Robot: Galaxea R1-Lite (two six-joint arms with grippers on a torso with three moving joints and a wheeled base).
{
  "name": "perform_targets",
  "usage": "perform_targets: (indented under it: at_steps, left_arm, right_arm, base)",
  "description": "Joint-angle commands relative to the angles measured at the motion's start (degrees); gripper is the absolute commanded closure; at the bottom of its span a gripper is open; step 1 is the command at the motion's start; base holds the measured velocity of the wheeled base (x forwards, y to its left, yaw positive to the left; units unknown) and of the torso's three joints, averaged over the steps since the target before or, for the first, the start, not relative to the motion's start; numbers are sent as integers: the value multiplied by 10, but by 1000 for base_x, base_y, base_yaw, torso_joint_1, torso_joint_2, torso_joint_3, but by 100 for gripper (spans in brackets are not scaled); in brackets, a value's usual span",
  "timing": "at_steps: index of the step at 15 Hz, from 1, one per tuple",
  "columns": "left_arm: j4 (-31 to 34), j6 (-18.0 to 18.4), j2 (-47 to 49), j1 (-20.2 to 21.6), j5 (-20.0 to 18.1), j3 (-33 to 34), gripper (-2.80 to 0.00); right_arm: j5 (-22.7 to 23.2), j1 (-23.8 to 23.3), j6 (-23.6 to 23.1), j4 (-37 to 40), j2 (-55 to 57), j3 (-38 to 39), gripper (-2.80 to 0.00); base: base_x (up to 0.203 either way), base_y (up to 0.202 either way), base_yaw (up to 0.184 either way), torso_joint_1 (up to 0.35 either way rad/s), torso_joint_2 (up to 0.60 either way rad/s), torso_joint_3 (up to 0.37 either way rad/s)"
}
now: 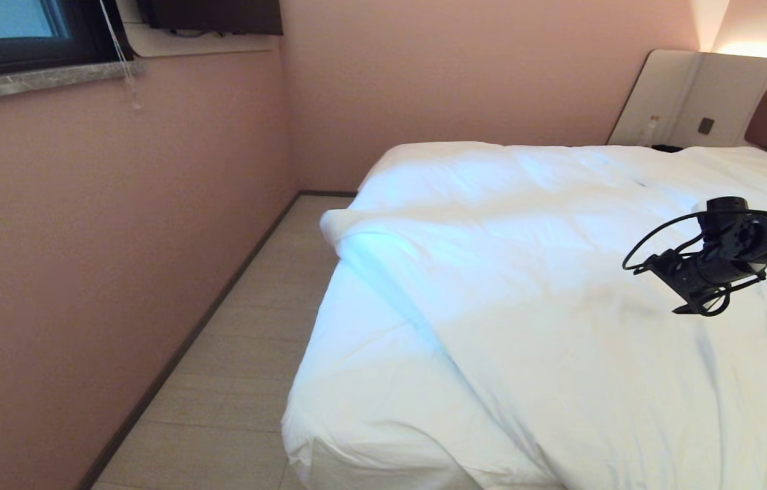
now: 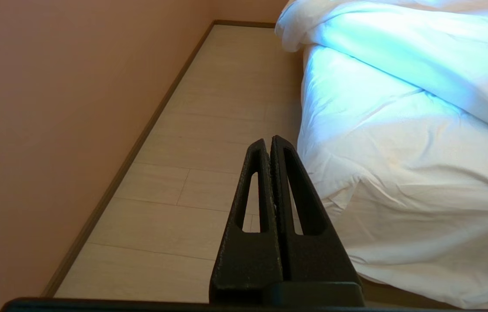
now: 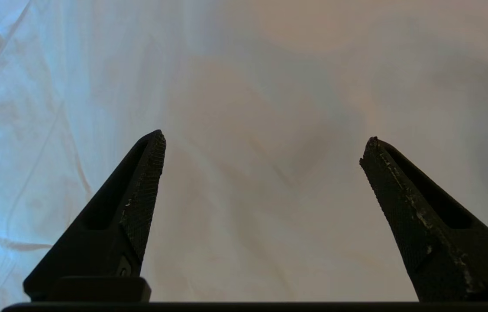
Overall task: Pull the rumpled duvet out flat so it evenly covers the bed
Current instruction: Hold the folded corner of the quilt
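Risk of closing on air or pinching only a thin wrinkle: right pincer point(image 3: 263, 143) spread wide, empty, just above the duvet point(image 1: 526, 272) on the bed point(image 1: 329, 449) (near corner folded back), left pincer point(image 2: 269, 145) clenched beside the bed.

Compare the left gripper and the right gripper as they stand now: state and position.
The left gripper is shut, fingers pressed together; the right gripper stands wide open with nothing between its fingers. The left gripper hangs over the floor beside the bed, out of the head view; the right gripper is out over the duvet. Both are black, with tapered fingers, and neither holds any cloth.
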Motion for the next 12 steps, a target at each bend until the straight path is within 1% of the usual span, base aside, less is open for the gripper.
perform_targets:
  at_steps: [1,3,6,10,12]
  left_arm:
    - [0,0,0,0,0,0,0]
    - [0,0,0,-1,0,0,0]
    - [0,0,0,0,0,0,0]
    - [0,1,0,0,0,0,0]
    - [0,0,0,0,0,0,0]
  right_arm:
    - [0,0,1,1,-1,0,-280]
    - [-12,0,-4,0,7,0,-280]
    - [-40,3,-27,2,27,0,-280]
    - [-98,13,-67,9,66,-1,-280]
    - [-104,15,-72,7,71,-1,-280]
  base:
    - [0,0,0,0,0,0]
    - [0,0,0,0,0,0]
    - [0,0,0,0,0,0]
    - [0,0,0,0,0,0]
    - [0,0,0,0,0,0]
